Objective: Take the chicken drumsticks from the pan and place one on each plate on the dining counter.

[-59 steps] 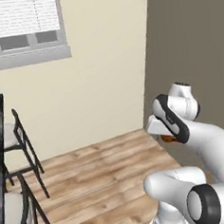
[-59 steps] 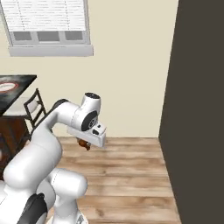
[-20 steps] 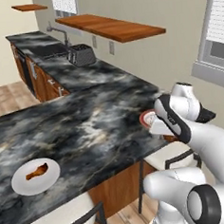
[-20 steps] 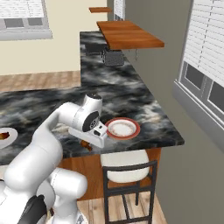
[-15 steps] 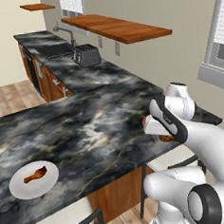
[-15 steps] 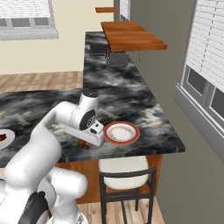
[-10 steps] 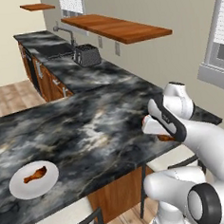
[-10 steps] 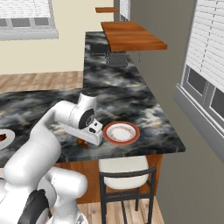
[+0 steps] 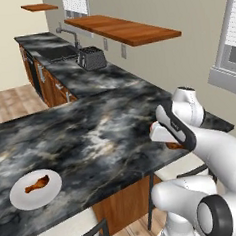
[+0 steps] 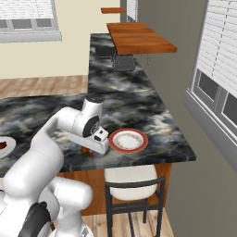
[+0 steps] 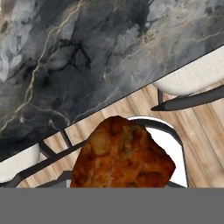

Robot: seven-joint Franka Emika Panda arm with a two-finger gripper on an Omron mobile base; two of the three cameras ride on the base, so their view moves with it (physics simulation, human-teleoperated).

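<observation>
A browned chicken drumstick point(image 11: 122, 153) looms large at the bottom of the hand view, held in the claw, whose jaws are closed on it; the finger tips themselves are hidden behind the meat. In the right base view a small brown piece of the same drumstick point(image 10: 87, 150) shows under the white hand, over the near edge of the marbled tabletop point(image 10: 134, 99). In the left base view a sliver of it point(image 9: 174, 145) peeks out beside the wrist, where the claw point(image 9: 164, 139) hangs at the tabletop's near right edge.

Just beside the hand in the right base view, lying flat on the stone, is the white plate with the reddish-orange rim point(image 10: 128, 140); nothing lies on it. The second drumstick point(image 9: 37, 183) rests on the plain pale plate point(image 9: 35, 189), which sits well apart from the arm near the tabletop's front left edge in the left base view.

Below the held drumstick, the hand view shows the tabletop's edge running diagonally, with wood floor point(image 11: 205, 135) beneath it and the pale seat of a stool point(image 11: 192, 76) with a dark frame. A stool point(image 10: 132, 183) stands under the tabletop in the right base view too.

Farther back, a toaster point(image 9: 91, 57) stands on the far counter near a sink faucet point(image 9: 67, 32), beneath a wooden wall shelf point(image 9: 120, 29). Windows with white blinds point(image 10: 222, 41) line the right wall.
</observation>
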